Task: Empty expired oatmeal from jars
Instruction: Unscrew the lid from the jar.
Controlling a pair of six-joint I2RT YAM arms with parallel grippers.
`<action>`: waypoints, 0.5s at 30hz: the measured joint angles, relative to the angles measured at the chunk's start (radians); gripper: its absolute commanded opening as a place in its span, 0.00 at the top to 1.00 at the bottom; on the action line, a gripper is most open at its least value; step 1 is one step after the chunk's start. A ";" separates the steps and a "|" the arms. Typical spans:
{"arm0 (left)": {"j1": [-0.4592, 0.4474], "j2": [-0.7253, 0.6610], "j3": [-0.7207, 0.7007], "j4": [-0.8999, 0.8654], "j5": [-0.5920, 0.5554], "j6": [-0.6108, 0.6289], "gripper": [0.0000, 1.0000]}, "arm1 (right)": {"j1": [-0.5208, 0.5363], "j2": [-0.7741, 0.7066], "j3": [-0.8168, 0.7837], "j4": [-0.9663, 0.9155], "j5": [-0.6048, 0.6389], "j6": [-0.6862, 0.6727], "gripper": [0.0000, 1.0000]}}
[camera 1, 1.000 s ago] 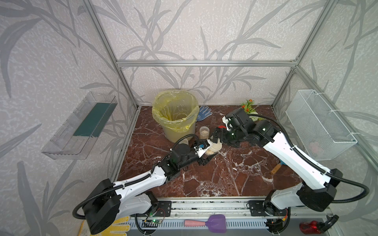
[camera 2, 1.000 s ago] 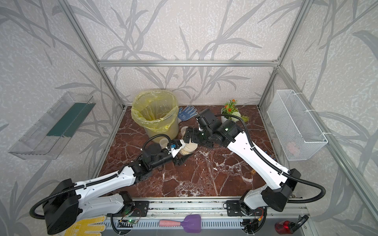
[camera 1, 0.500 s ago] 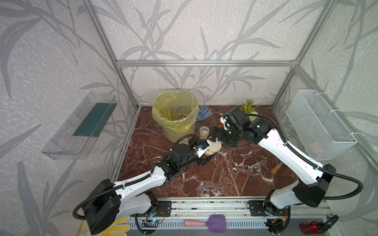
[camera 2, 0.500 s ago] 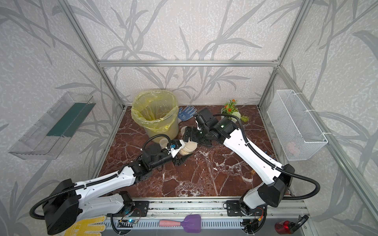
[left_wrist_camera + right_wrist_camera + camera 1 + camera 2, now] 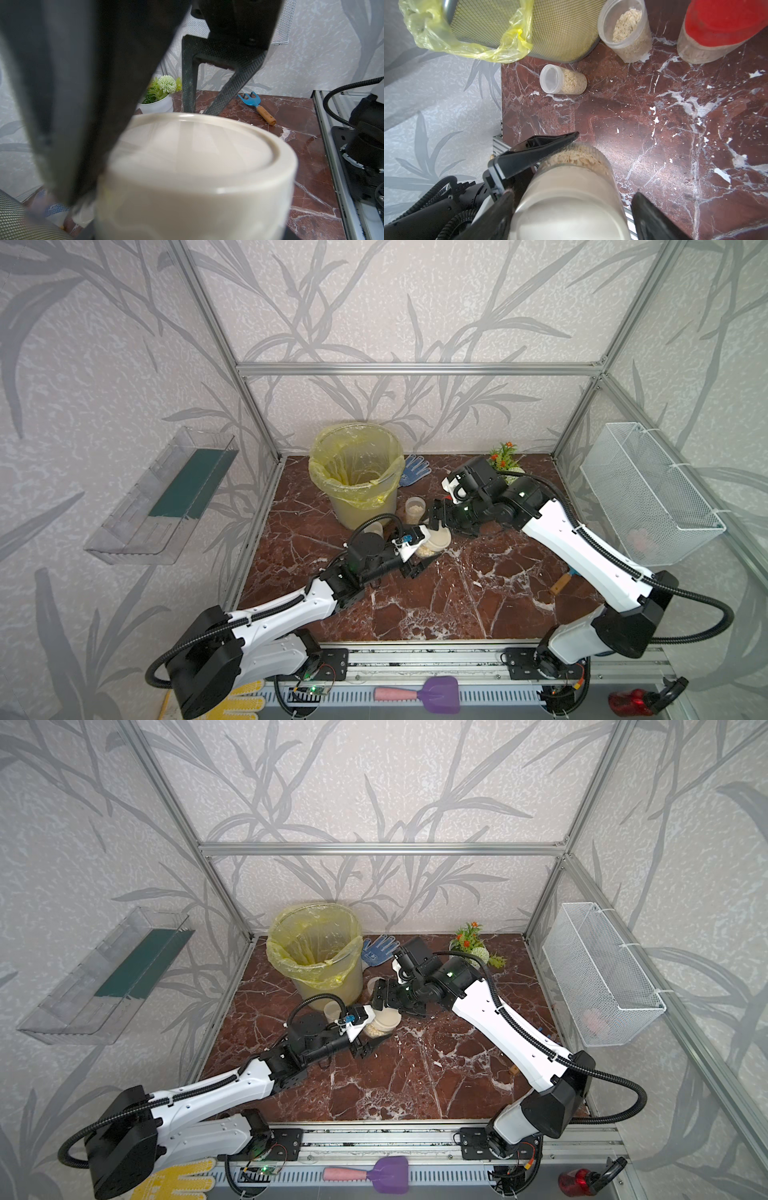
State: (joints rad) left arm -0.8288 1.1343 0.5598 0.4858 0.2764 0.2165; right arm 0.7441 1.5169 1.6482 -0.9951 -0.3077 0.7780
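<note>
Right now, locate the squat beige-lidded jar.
In a top view the squat jar is mid-table, just in front of the yellow-lined bin, held by the left gripper, with the open right gripper around its lid.

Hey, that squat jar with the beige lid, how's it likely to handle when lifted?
The squat jar has smooth round walls, so it's probably slippery and would roll if laid sideways. The loose oatmeal inside likely shifts when tilted.
</note>
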 measured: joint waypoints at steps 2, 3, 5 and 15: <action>0.000 0.000 0.000 0.001 0.011 -0.003 1.00 | 0.000 -0.002 0.000 -0.003 -0.005 -0.016 0.13; 0.000 -0.001 0.000 0.001 0.014 -0.005 1.00 | 0.000 -0.002 0.000 -0.005 -0.008 -0.024 0.14; 0.000 -0.001 0.000 0.002 0.019 -0.007 1.00 | 0.000 -0.003 0.000 -0.006 -0.013 -0.036 0.15; -0.003 -0.001 0.002 -0.001 0.034 -0.010 1.00 | 0.000 -0.008 0.023 -0.072 -0.031 -0.145 0.16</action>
State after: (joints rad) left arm -0.8314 1.1336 0.5617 0.4850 0.3099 0.2062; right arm 0.7444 1.5085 1.6707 -1.0672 -0.3386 0.6331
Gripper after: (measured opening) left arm 0.777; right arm 0.844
